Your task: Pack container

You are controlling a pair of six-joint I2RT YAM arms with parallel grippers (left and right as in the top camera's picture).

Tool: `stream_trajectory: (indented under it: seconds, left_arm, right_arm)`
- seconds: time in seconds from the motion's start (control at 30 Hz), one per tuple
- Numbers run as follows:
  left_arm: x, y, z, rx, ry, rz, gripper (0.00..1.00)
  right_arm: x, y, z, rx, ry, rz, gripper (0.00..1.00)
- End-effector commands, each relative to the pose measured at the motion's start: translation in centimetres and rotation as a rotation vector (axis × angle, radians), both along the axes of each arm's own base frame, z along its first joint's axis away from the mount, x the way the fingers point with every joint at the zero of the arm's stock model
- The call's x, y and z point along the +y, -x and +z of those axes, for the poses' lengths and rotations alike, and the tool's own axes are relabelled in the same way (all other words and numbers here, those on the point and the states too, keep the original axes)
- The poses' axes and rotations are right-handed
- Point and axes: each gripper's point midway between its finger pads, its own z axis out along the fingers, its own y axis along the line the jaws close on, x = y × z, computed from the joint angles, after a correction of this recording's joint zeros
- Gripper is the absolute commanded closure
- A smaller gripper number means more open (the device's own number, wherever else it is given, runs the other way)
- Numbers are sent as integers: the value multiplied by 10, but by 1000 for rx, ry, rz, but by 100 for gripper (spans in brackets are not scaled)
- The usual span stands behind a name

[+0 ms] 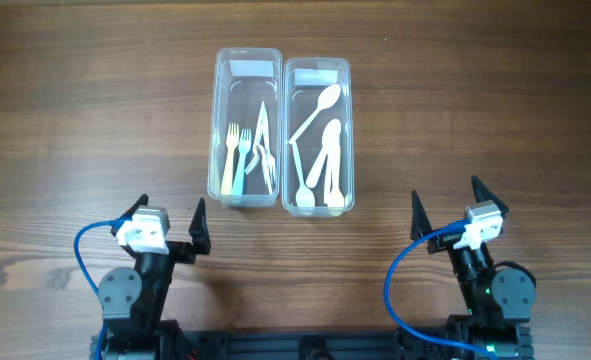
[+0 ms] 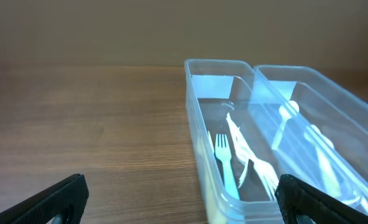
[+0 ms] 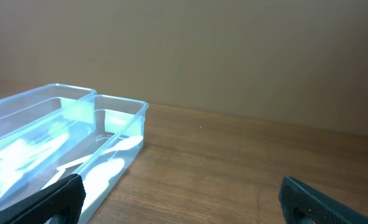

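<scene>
Two clear plastic containers stand side by side at the table's middle back. The left container [image 1: 247, 70] holds several forks [image 1: 239, 150]; it also shows in the left wrist view [image 2: 216, 65] with the forks [image 2: 226, 165]. The right container [image 1: 317, 72] holds several white spoons [image 1: 325, 150]; it also shows in the right wrist view [image 3: 118, 102]. My left gripper [image 1: 167, 212] is open and empty, near the front left, short of the containers. My right gripper [image 1: 445, 203] is open and empty, near the front right.
The wooden table [image 1: 75, 120] runs wide to both sides of the containers. Blue cables [image 1: 85, 250] loop by each arm base at the front edge.
</scene>
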Motion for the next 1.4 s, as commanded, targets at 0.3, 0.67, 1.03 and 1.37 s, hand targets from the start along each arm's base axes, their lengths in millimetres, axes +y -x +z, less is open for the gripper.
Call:
stream_trajectory:
  seconds: [0.3,0.67,1.03,1.37]
  left_arm:
    - [-1,1,-4,-5,-78,-20,0]
    - [-1,1,-4,-4,-78,-21,0]
    - [-1,1,-4,-5,-78,-21,0]
    - [-1,1,-4,-4,-78,-21,0]
  right_arm:
    - [0,1,3,-17,5,-2,0]
    - [0,1,3,-17,5,-2,0]
    - [0,1,3,-17,5,-2,0]
    - [0,1,3,-17,5,-2,0]
